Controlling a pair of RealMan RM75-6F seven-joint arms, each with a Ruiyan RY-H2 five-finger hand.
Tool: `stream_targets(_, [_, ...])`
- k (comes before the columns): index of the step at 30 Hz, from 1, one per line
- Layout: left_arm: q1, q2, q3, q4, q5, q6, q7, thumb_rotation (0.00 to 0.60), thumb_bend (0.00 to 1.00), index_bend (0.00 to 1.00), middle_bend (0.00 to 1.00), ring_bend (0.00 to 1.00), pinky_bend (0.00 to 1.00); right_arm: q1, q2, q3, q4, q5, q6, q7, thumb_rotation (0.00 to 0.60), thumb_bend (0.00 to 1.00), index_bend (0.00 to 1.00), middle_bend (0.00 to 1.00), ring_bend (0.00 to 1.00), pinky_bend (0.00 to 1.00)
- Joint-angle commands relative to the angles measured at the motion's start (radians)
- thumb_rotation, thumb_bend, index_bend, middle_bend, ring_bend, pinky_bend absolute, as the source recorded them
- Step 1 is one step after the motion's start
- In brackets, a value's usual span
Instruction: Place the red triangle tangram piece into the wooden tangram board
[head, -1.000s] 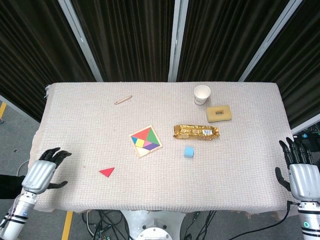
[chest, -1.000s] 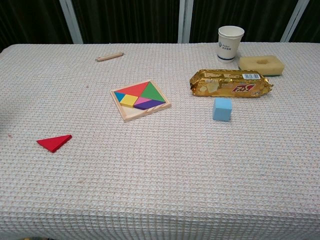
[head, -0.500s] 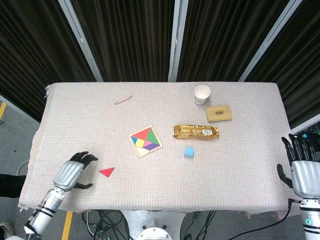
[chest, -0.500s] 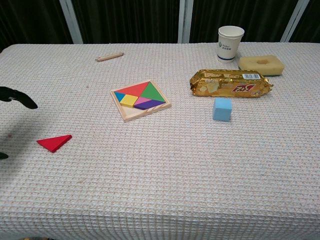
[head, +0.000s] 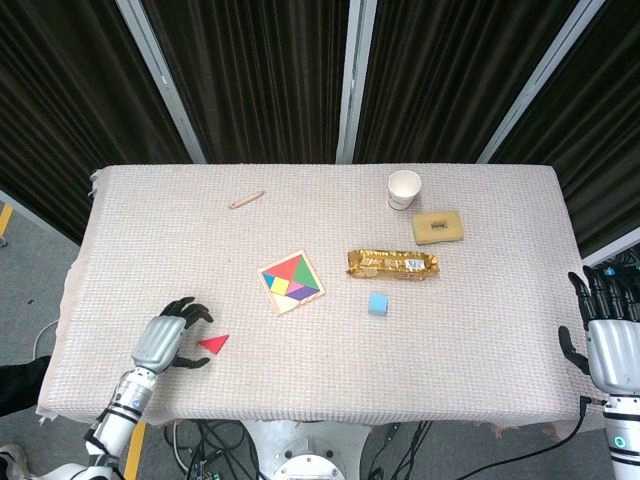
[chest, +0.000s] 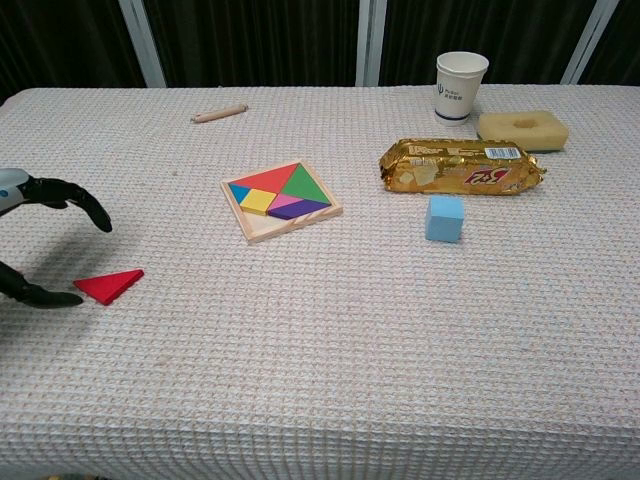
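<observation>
Left robot hand (head: 168, 338) is hovering spread beside the red triangle (head: 212, 343); I am judging thumb and fingers should straddle its edges before pinching.

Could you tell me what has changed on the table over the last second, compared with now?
The left hand has moved in over the table's near-left edge towards the red triangle, fingers spread around it, not yet gripping. The triangle, the tangram board and the other items lie where they were. The right hand stays open off the right edge.
</observation>
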Motion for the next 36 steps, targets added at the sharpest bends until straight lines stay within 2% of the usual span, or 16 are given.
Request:
stream_targets(1, [0.003,-0.027,-0.010,-0.007,-0.060,0.004,0.053,0.600,0.01,0.36,0.25,0.10,0.13,-0.001,0.002,0.000,0.002,0.002,0.001,0.002,0.600,0.33,0.00,0.00,0.00,0.00])
stream_targets(13, [0.003,-0.083,-0.022,-0.031,-0.132,0.037,0.136,0.600,0.00,0.36,0.25,0.10,0.09,0.001,-0.004,-0.002,0.010,0.003,-0.006,0.007,0.600,0.34,0.00,0.00,0.00,0.00])
stream_targets(24, [0.000,-0.113,-0.022,-0.012,-0.165,0.042,0.147,0.600,0.00,0.42,0.25,0.10,0.10,-0.002,-0.004,-0.003,0.014,0.009,-0.005,0.010,0.600,0.34,0.00,0.00,0.00,0.00])
stream_targets(36, [-0.005,-0.116,-0.019,-0.005,-0.178,0.043,0.162,0.600,0.04,0.43,0.25,0.10,0.10,-0.002,-0.003,-0.005,0.018,0.011,-0.009,0.014,0.600,0.34,0.00,0.00,0.00,0.00])
